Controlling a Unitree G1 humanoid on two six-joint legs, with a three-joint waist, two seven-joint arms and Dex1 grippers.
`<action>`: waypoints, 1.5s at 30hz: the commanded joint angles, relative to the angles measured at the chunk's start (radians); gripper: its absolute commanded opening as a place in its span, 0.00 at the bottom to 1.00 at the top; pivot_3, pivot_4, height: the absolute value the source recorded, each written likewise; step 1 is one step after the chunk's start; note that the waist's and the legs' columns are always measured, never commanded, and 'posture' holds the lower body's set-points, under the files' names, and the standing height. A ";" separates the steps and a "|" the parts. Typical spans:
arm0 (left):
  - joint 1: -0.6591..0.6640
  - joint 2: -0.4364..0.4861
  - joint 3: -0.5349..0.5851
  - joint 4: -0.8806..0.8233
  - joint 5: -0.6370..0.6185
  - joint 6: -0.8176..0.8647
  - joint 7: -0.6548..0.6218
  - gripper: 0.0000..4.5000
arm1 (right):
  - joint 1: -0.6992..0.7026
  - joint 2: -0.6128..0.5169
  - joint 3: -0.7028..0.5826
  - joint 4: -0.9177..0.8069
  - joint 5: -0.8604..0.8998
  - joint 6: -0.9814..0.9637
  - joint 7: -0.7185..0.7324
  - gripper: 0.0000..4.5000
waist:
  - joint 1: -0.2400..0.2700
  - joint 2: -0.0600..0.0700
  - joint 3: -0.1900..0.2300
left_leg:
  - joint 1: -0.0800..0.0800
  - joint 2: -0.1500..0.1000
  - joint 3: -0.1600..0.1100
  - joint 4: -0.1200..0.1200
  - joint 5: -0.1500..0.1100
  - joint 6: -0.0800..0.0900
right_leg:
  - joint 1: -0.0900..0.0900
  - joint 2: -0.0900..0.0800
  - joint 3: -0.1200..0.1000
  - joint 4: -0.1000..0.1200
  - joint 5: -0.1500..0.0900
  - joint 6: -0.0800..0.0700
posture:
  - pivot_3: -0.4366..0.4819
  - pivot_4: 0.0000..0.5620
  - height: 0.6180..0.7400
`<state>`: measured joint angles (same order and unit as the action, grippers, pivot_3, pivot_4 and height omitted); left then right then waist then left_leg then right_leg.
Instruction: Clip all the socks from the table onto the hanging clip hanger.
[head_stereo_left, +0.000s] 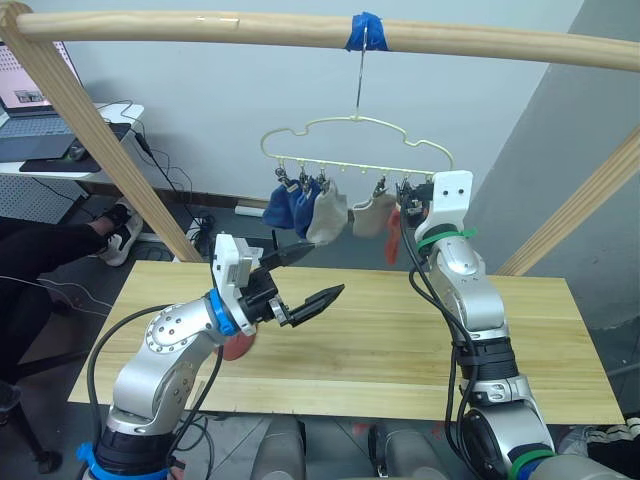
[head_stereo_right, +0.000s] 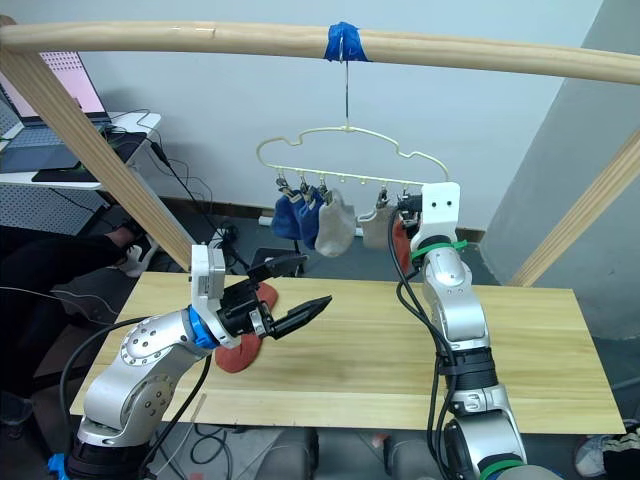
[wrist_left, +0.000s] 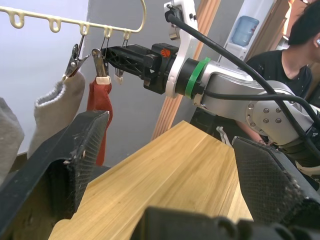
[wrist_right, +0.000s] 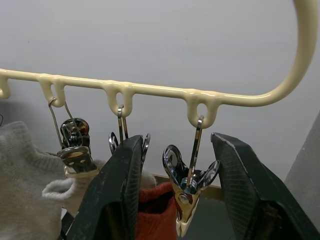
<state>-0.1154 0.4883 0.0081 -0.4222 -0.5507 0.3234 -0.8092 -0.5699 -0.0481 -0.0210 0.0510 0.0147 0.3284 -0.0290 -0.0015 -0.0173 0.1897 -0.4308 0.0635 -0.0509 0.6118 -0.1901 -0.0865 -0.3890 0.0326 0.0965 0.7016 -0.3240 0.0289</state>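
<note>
While the right gripper (wrist_right: 172, 195) sits raised at the far right end of the clip hanger (head_stereo_left: 355, 140), its two black fingers stand spread on either side of the last silver clip (wrist_right: 187, 192), touching it on neither side as far as I can tell. I read that as being set to squeeze the clip's handles so it will take a sock. Just beside that clip a rust-red sock (wrist_left: 99, 107) already hangs from its neighbour, with a light grey sock (head_stereo_left: 373, 215) next to it, another light grey sock (head_stereo_left: 325, 215) further along and two blue socks (head_stereo_left: 290, 205) at the left end. That makes five on the hanger.

My left gripper (head_stereo_right: 290, 292) hovers well above the surface (head_stereo_left: 520, 340) with its fingers wide apart and nothing between them. The sixth sock, the other rust-red sock (head_stereo_right: 245, 350), lies on the pale planks right under that arm, on the surface's left side, about midway between front and back. I judge the left arm is placed there to fetch it.

The hanger's metal hook is hung on a thick wooden pole (head_stereo_left: 200, 28) where blue tape (head_stereo_left: 367, 32) wraps it. Behind stands a pale wall, with cables on the floor, a laptop (head_stereo_left: 25, 100) on a side desk, a water dispenser bottle (wrist_left: 244, 31), and a seated person (wrist_left: 295, 50) off to the right.
</note>
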 joint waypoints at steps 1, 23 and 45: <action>-0.005 0.005 0.007 -0.019 0.000 -0.019 -0.006 1.00 | -0.018 -0.003 -0.018 -0.010 0.002 -0.032 -0.006 0.37 | 0.000 0.000 0.000 | 0.000 0.000 0.000 0.000 0.000 0.000 | 0.000 0.000 0.000 0.000 0.000 0.000 | 0.61 0.28 1.00; 0.037 -0.002 0.108 0.240 0.113 -0.016 0.161 1.00 | -0.108 -0.166 -0.105 -0.150 0.297 0.413 0.257 0.03 | -0.004 0.000 0.000 | 0.001 0.000 0.000 0.000 0.000 0.000 | 0.000 0.000 0.000 0.002 0.000 0.000 | 0.56 0.26 1.00; -0.071 -0.035 0.215 0.904 0.312 -0.027 0.378 1.00 | -0.155 -0.264 -0.131 -0.125 0.341 0.496 0.329 0.03 | 0.031 0.000 -0.001 | 0.001 0.000 0.001 0.000 0.000 0.000 | 0.000 0.000 0.000 0.002 0.000 0.000 | 0.68 0.24 1.00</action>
<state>-0.1736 0.4531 0.2274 0.4433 -0.2467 0.2981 -0.4259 -0.6970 -0.3065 -0.1377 -0.0332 0.3366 0.8359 0.2953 0.0298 -0.0175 0.1892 -0.4298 0.0635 -0.0504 0.6118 -0.1902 -0.0862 -0.3894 0.0327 0.0959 0.7039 -0.3240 0.0288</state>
